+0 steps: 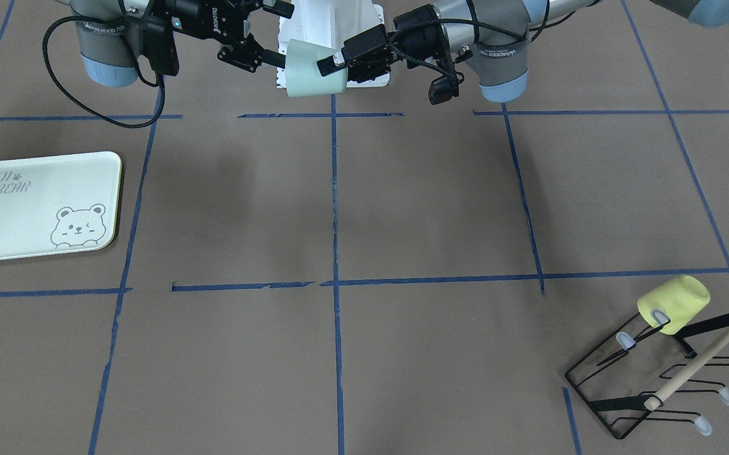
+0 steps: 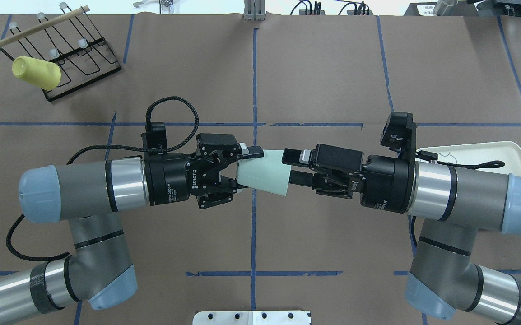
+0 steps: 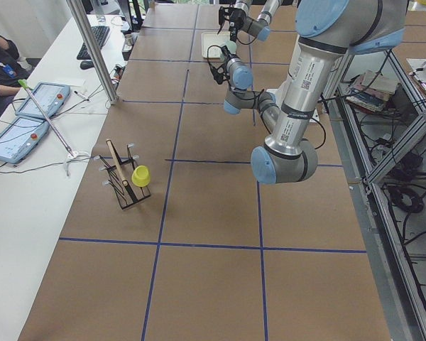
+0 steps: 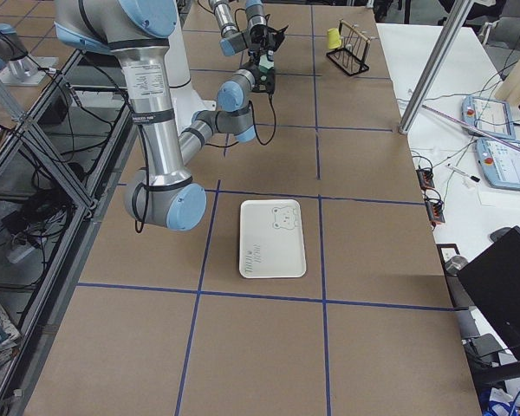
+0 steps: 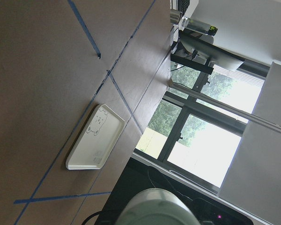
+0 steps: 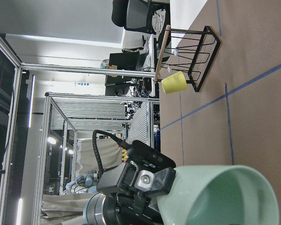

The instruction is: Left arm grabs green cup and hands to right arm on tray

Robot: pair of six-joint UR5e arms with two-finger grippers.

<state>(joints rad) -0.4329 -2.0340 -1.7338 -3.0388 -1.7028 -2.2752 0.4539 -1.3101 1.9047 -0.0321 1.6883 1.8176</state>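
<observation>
The pale mint-green cup (image 2: 262,174) hangs on its side in mid-air above the table's middle, near the robot's base. My left gripper (image 2: 245,170) is shut on its narrow base end. The cup's mouth faces my right gripper (image 2: 291,167), which is open, with its fingers at the rim end, one at the top edge and one by the mouth. In the front view the cup (image 1: 306,72) sits between the left gripper (image 1: 336,65) and the right gripper (image 1: 278,35). The tray (image 1: 36,205) lies flat on the robot's right, partly hidden under the right arm in the overhead view (image 2: 515,153).
A pale yellow cup (image 2: 34,73) hangs on a black wire rack (image 2: 80,56) with a wooden bar at the table's far left corner. Blue tape lines cross the brown table. A white base plate (image 2: 251,317) sits at the near edge.
</observation>
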